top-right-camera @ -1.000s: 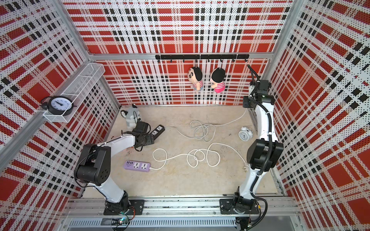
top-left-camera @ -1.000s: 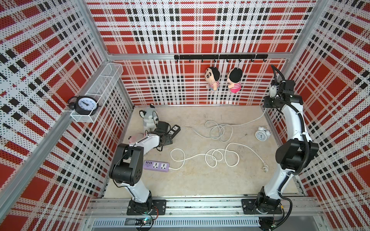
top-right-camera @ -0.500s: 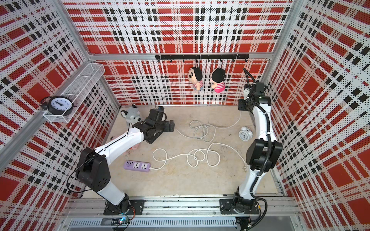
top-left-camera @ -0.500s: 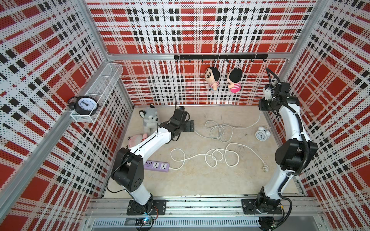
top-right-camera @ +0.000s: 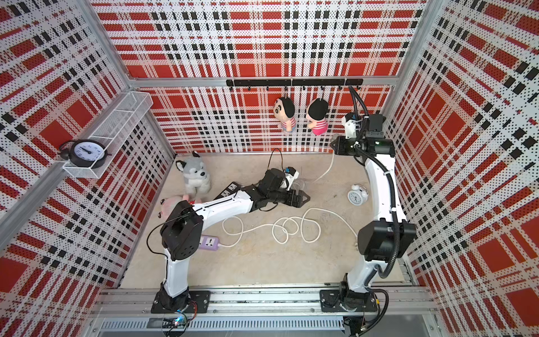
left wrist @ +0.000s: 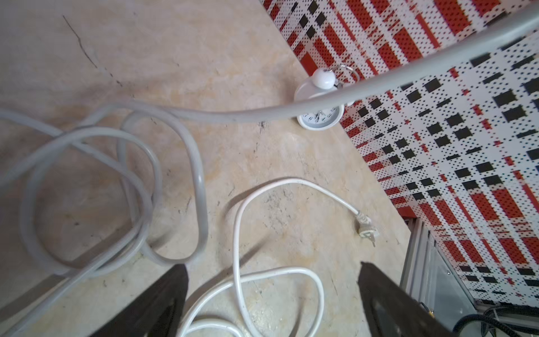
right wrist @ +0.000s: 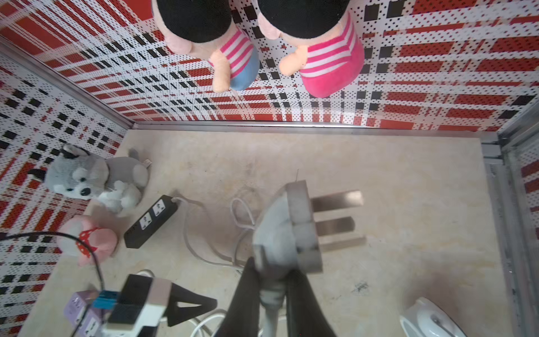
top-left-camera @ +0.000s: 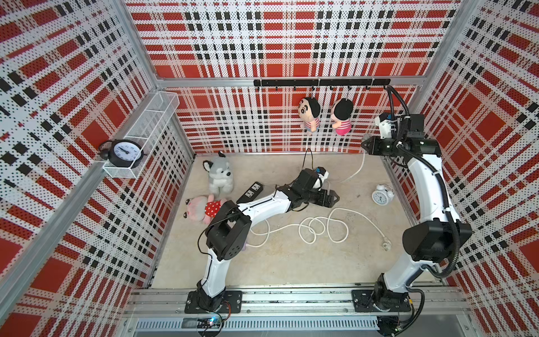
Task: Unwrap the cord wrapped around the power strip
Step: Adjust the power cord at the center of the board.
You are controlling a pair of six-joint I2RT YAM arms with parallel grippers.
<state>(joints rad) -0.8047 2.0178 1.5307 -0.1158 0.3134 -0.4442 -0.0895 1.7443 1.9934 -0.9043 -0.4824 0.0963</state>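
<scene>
The black power strip (top-left-camera: 253, 191) (top-right-camera: 230, 189) (right wrist: 151, 221) lies flat at the left of the floor, next to my left forearm. Its grey cord (left wrist: 201, 181) (right wrist: 189, 233) leaves one end and lies in loose loops, with no turns over the strip's body. The cord rises (top-left-camera: 360, 166) to its grey plug (right wrist: 291, 227). My right gripper (top-left-camera: 364, 145) (top-right-camera: 334, 145) (right wrist: 272, 274) is shut on that plug, high up by the back right corner. My left gripper (top-left-camera: 334, 200) (top-right-camera: 304, 198) (left wrist: 272, 267) hangs open and holds nothing, low over the floor's middle beside the loops.
A purple power strip (top-right-camera: 208, 242) sits by my left elbow; its white cord (top-left-camera: 315, 230) (left wrist: 237, 221) ends in a plug (top-left-camera: 386, 244). A white alarm clock (top-left-camera: 382, 197), husky plush (top-left-camera: 220, 175) and pink plush (top-left-camera: 201, 207) stand on the floor. Two dolls (top-left-camera: 309, 113) hang at the back.
My left arm swung from beside the black power strip out to the middle of the floor, its gripper opening wider. My right gripper, still holding the plug, drifted slightly left.
</scene>
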